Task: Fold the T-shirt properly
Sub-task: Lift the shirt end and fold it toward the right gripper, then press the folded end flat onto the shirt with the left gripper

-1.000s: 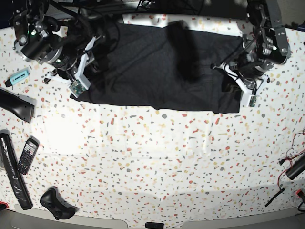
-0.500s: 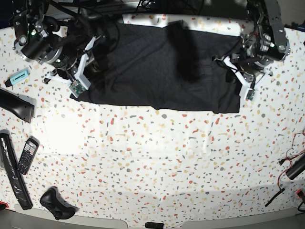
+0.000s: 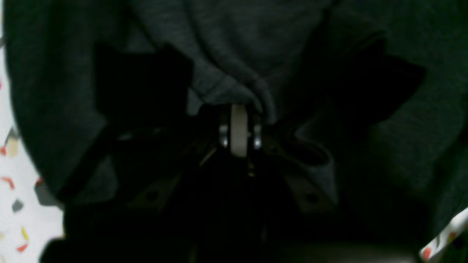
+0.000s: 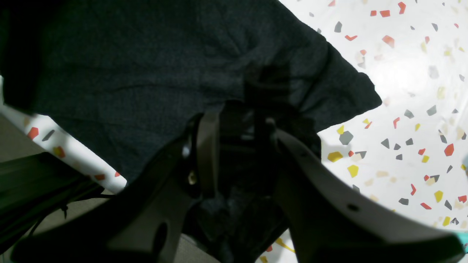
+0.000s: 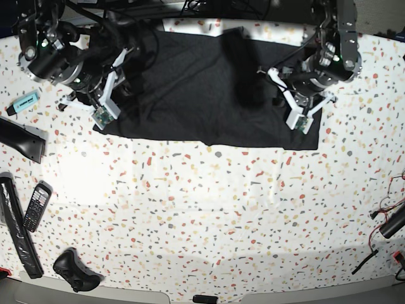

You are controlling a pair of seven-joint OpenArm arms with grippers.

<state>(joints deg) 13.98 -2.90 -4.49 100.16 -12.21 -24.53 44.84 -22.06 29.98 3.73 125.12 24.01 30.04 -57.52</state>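
The right gripper (image 4: 234, 146) sits at ten o'clock, its fingers part open and empty above the T-shirt (image 5: 190, 88) — the black cloth lies spread across the table (image 5: 209, 209) toward twelve. At two o'clock the left gripper (image 3: 239, 126) is clenched on bunched fabric.

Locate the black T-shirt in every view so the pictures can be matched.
Base: the T-shirt lies spread across the top centre, between the arms.
Left wrist: dark fabric fills nearly the whole picture, bunched at the left claw.
Right wrist: upper left and centre.
Shared landmark: the speckled tabletop.
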